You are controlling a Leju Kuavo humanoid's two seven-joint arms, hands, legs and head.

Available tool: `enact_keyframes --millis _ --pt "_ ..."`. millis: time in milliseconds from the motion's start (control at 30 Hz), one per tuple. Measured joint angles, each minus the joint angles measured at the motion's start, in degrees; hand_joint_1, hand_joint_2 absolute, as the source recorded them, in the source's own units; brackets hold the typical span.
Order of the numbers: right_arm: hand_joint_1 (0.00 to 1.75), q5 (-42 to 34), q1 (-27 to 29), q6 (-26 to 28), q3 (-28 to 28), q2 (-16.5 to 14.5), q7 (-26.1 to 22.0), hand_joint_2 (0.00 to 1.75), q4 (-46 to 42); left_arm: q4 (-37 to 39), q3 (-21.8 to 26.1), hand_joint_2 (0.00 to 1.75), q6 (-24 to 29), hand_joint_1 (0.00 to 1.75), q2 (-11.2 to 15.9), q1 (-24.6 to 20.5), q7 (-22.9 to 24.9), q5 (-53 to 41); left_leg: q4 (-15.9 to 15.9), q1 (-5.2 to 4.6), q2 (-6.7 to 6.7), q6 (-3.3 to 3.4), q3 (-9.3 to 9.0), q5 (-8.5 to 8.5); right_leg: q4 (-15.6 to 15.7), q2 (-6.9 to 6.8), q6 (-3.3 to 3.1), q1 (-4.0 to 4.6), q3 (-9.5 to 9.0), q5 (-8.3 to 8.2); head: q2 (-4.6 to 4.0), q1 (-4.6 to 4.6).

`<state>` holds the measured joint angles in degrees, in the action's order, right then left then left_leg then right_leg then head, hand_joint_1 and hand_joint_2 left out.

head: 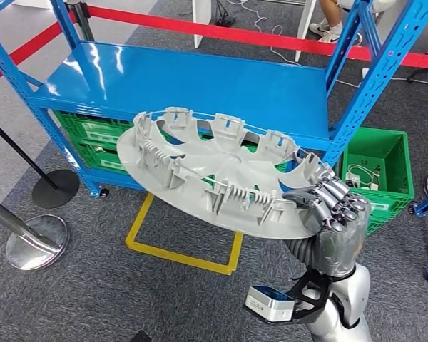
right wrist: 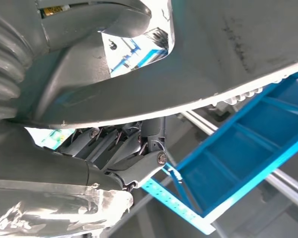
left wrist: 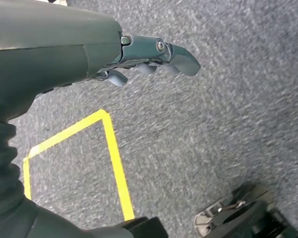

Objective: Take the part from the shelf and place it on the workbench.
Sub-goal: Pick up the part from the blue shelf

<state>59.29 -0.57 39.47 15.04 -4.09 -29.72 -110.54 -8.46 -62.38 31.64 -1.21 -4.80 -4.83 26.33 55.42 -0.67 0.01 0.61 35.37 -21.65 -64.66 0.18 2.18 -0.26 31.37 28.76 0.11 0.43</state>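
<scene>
The right hand [head: 335, 214] holds the part [head: 217, 178] by its rim at 4 o'clock. It looks big, thin, stiff and light, so it may tip. The left hand [left wrist: 140, 59] holds nothing, fingers loose.

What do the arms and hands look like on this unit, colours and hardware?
Right hand: grey metallic segmented fingers, grey ribbed flexible cuff at the wrist. Silver glossy forearm below it, with a black bracket carrying a silver camera box. Left hand: smooth dark grey cover, blue-grey fingers with visible screw heads, ribbed cuff.
</scene>
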Motion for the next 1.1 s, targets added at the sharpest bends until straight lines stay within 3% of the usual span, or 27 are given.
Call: enact_keyframes --millis 67,100,167,200,233,300,333,367,400,433,500,567,600,667,700,733,800,833,867,900,933,967,1000,1067,1100 --pt "1.75 0.1 -0.3 0.0 0.0 0.0 0.2 1.75 0.1 0.0 0.0 1.75 -0.1 0.0 0.0 0.0 0.0 0.1 0.2 -0.03 -0.07 -0.54 0.68 1.07 6.6 0.12 -0.24 0.21 -4.08 1.38 0.0 -0.02" --pt "1.75 0.2 -0.4 0.0 0.0 0.0 0.3 1.75 0.1 0.0 0.0 1.75 -0.1 0.0 0.1 -0.1 0.0 0.1 0.1 0.0 -0.09 -0.86 0.84 1.62 7.8 0.18 -0.43 0.38 -4.51 1.7 0.0 0.02" --pt "1.75 0.4 -0.6 0.0 0.0 0.0 0.5 1.75 0.2 0.1 0.0 1.75 -0.1 0.0 0.2 0.0 0.0 0.1 0.2 0.14 -0.11 -1.55 1.38 1.95 7.9 0.1 -1.29 0.35 -3.4 0.75 0.0 0.09" --pt "1.75 0.4 -0.7 0.0 0.0 0.0 0.6 1.75 0.2 0.1 0.0 1.75 -0.1 0.0 0.2 0.0 0.0 0.1 1.0 0.19 -0.13 -1.9 1.92 0.65 8.0 -0.01 -1.87 0.25 -2.82 0.08 0.0 -0.03" --pt "1.75 0.4 -0.8 0.0 0.0 0.0 0.7 1.75 0.3 0.1 0.0 1.75 -0.1 0.0 0.3 0.0 0.0 0.1 2.8 0.27 -0.15 -2.25 2.66 -1.79 8.0 -0.11 -2.35 0.11 -2.11 -0.75 0.0 -0.16" --pt "1.75 0.5 -0.9 0.0 0.0 -0.1 0.8 1.75 0.4 0.2 0.0 1.75 -0.2 0.0 0.3 -0.2 0.0 0.1 9.8 0.56 -0.13 -2.87 4.35 -8.13 8.0 -0.18 -2.72 0.07 -0.41 -2.32 0.0 -0.4" --pt "1.75 0.5 -0.9 0.0 0.0 -0.1 0.8 1.75 0.4 0.2 0.0 1.75 -0.2 0.0 0.3 -0.3 0.0 0.1 13.7 0.71 -0.12 -3.11 4.94 -10.01 7.9 -0.21 -2.66 0.08 0.53 -3.06 0.0 -0.39" --pt "1.75 0.6 -0.9 0.0 0.0 -0.1 0.8 1.75 0.5 0.2 0.0 1.75 -0.2 0.0 0.3 -0.3 0.0 0.1 16.5 0.84 -0.11 -3.29 4.99 -10.36 7.8 -0.25 -2.56 0.08 1.43 -3.72 0.0 -0.38" --pt "1.75 0.6 -0.9 0.0 0.0 -0.1 0.8 1.75 0.6 0.2 0.0 1.75 -0.3 0.0 0.3 -0.3 0.0 0.1 17.6 0.96 -0.11 -3.42 4.32 -9.38 7.7 -0.29 -2.42 0.06 2.31 -4.33 0.0 -0.39" --pt "1.75 0.6 -1.0 0.0 0.0 -0.1 0.8 1.75 0.6 0.2 0.0 1.75 -0.3 0.0 0.3 -0.3 0.0 0.1 16.7 1.1 -0.11 -3.5 2.77 -7.7 7.5 -0.31 -2.26 0.03 3.16 -4.91 0.0 -0.38" --pt "1.75 0.6 -1.2 0.0 0.0 -0.1 0.9 1.75 0.6 0.2 0.0 1.75 -0.3 0.0 0.3 -0.3 0.0 0.1 9.7 1.35 -0.13 -3.54 -3.07 -5.73 7.1 -0.29 -1.82 0.06 4.64 -5.94 0.0 -0.39" --pt "1.75 0.8 -1.4 0.0 0.0 -0.2 1.1 1.75 0.7 0.2 0.0 1.75 -0.3 0.0 0.3 -0.4 0.0 0.1 1.6 1.35 -0.26 -3.1 -8.37 -6.79 6.7 -0.29 -1.24 0.15 5.76 -7.15 0.0 -0.08" --pt "1.75 0.8 -1.5 0.0 0.0 -0.2 1.2 1.75 0.7 0.2 0.0 1.75 -0.3 0.0 0.2 -0.5 0.0 0.1 -0.6 1.18 -0.32 -2.74 -9.39 -7.25 6.9 -0.33 -0.91 0.11 6.2 -7.89 0.0 0.11" --pt "1.75 0.8 -1.5 0.0 0.0 -0.3 1.2 1.75 0.7 0.2 0.0 1.75 -0.4 0.0 0.3 -0.3 0.1 0.1 -1.4 0.92 -0.26 -1.81 -8.45 -6.5 7.3 -0.34 -0.19 -0.19 6.98 -9.03 0.0 0.46" --pt "1.75 0.8 -1.5 0.0 0.0 -0.3 1.3 1.75 0.8 0.2 0.0 1.75 -0.4 0.0 0.4 -0.1 0.2 0.1 -1.4 0.86 -0.16 -1.28 -7.84 -5.87 6.9 -0.33 0.14 -0.3 7.53 -8.26 0.0 0.56" --pt "1.75 0.8 -1.4 0.0 0.0 -0.3 1.4 1.75 0.9 0.2 0.0 1.75 -0.5 0.0 0.4 0.1 0.2 0.2 -1.5 0.85 -0.06 -0.76 -7.18 -5.22 5.3 -0.3 0.41 -0.35 8.19 -6.23 0.0 0.74" --pt "1.75 0.7 -1.4 0.0 0.0 -0.3 1.6 1.75 1.1 0.2 0.0 1.75 -0.5 0.0 0.6 0.2 0.4 0.2 -1.5 0.71 0.01 -0.06 -5.84 -4.2 -1.4 -0.3 0.68 -0.33 9.9 -0.36 0.0 1.15" --pt "1.75 0.7 -1.4 0.0 0.0 -0.3 1.6 1.75 1.2 0.2 0.0 1.75 -0.6 0.0 0.6 0.2 0.6 0.3 -1.4 0.58 0.01 0.09 -5.16 -3.69 -5.6 -0.29 0.72 -0.31 10.62 1.73 0.0 1.31" --pt "1.75 0.8 -1.4 0.0 0.0 -0.3 1.7 1.75 1.3 0.2 0.0 1.75 -0.6 0.0 0.6 0.2 0.8 0.3 -1.4 0.45 0.01 0.15 -4.49 -3.18 -8.8 -0.28 0.68 -0.27 10.95 2.2 0.0 1.45" --pt "1.75 0.9 -1.4 0.0 0.0 -0.3 1.8 1.75 1.4 0.2 0.0 1.75 -0.7 0.0 0.6 0.2 1.0 0.4 -1.4 0.31 0.02 0.17 -3.86 -2.65 -10.5 -0.28 0.56 -0.23 10.63 1.42 0.0 1.58" --pt "1.75 1.0 -1.4 0.0 0.0 -0.3 1.9 1.75 1.5 0.2 0.0 1.75 -0.7 0.0 0.6 0.2 1.1 0.4 -1.4 0.18 0.04 0.15 -3.27 -2.15 -10.0 -0.28 0.36 -0.16 9.31 -0.26 0.0 1.76" --pt "1.75 1.1 -1.4 0.0 0.0 -0.3 2.0 1.75 1.6 0.2 0.0 1.75 -0.7 0.0 0.6 0.2 1.2 0.5 -1.4 0.07 -0.01 0.09 -2.74 -1.69 -7.2 -0.24 0.03 -0.06 6.82 -2.01 0.0 1.99" --pt "1.75 1.2 -1.5 0.0 0.0 -0.3 2.0 1.75 1.6 0.2 0.0 1.75 -0.7 0.0 0.6 0.2 1.2 0.6 -1.3 -0.01 -0.05 -0.02 -2.32 -1.28 -3.0 -0.11 -0.41 0.06 3.77 -2.49 0.0 2.2" --pt "1.75 1.5 -1.7 0.0 0.0 -0.3 2.1 1.75 1.7 0.2 0.0 1.75 -0.7 0.0 0.5 0.1 1.3 0.7 -1.3 -0.07 -0.29 -0.49 -1.68 -0.48 5.8 0.29 -1.01 0.28 -2.07 -1.27 0.0 2.47" --pt "1.75 1.6 -1.9 0.0 0.0 -0.4 2.1 1.75 1.7 0.2 0.0 1.75 -0.7 0.0 0.5 0.0 1.4 0.7 -1.2 -0.02 -0.38 -0.79 -1.39 -0.06 8.1 0.41 -1.14 0.4 -3.4 -0.28 0.0 2.5"
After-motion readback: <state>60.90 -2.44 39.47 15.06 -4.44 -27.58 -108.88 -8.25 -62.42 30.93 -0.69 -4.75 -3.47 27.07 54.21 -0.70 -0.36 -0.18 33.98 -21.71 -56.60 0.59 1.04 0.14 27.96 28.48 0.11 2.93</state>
